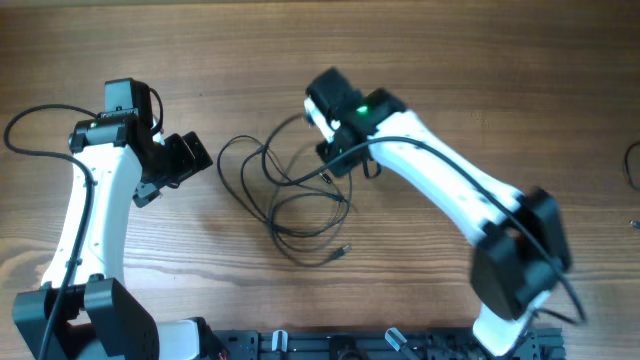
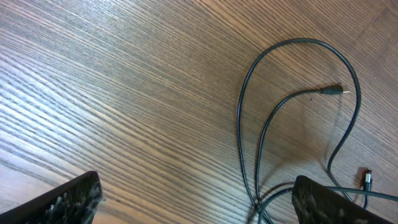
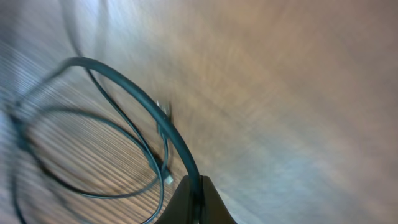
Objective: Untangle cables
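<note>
The cables point(image 1: 290, 195) are thin dark wires in loose overlapping loops at the table's middle, with small plug ends point(image 1: 345, 249). My right gripper point(image 1: 340, 160) is shut on one strand of a cable point(image 3: 149, 106), which rises from its closed fingertips point(image 3: 198, 190) in a blurred arc. My left gripper point(image 1: 185, 160) is open, just left of the loops. In the left wrist view its fingers point(image 2: 199, 199) stand wide apart over the wood, with two cable loops point(image 2: 261, 124) and a plug end point(image 2: 336, 91) ahead.
The wooden table point(image 1: 450, 60) lies all around the loops. A thick black arm cable point(image 1: 30, 130) curves at the far left. Another dark wire end point(image 1: 632, 165) shows at the right edge. The arm bases and a black rail point(image 1: 330, 345) stand along the front.
</note>
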